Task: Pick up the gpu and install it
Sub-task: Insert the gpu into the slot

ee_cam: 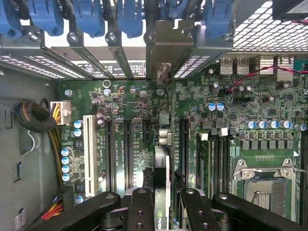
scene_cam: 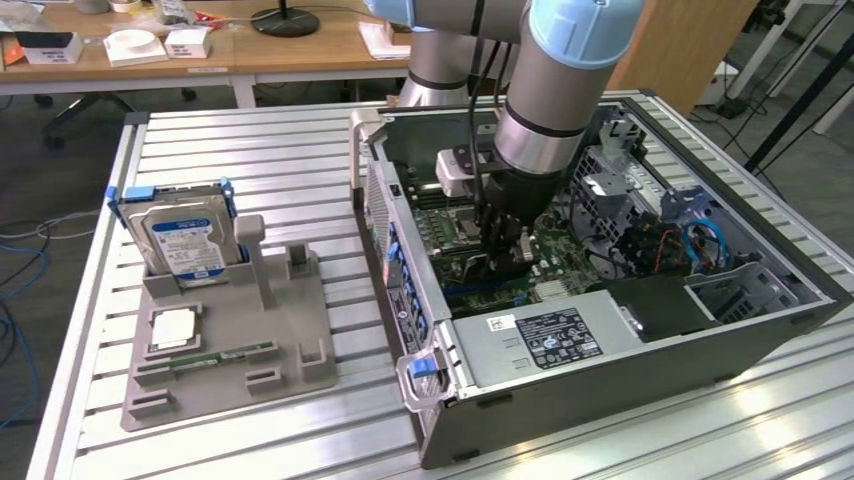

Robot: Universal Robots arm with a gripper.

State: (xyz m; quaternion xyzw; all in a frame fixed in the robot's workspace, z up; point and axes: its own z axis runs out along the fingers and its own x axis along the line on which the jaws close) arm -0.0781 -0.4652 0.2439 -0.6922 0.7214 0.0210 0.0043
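My gripper (scene_cam: 505, 255) reaches down inside the open computer case (scene_cam: 641, 350), low over the green motherboard (scene_cam: 461, 215). In the wrist view its black fingers (ee_cam: 139, 209) close from both sides on the gpu (ee_cam: 161, 163), a thin dark card seen edge-on. The card's silvery end bracket (ee_cam: 163, 45) stands against the case's rear slot openings, under the blue latches. The card runs along a long black slot between the other expansion slots. I cannot tell whether its edge sits in the slot.
A grey fixture (scene_cam: 227, 340) on the slatted table holds a hard drive (scene_cam: 187, 240) with a blue-white label and a green memory stick (scene_cam: 220, 355). Inside the case are a white slot (ee_cam: 88, 149), a CPU socket (ee_cam: 262, 185), cable bundles (ee_cam: 33, 118) and the power supply (scene_cam: 547, 340).
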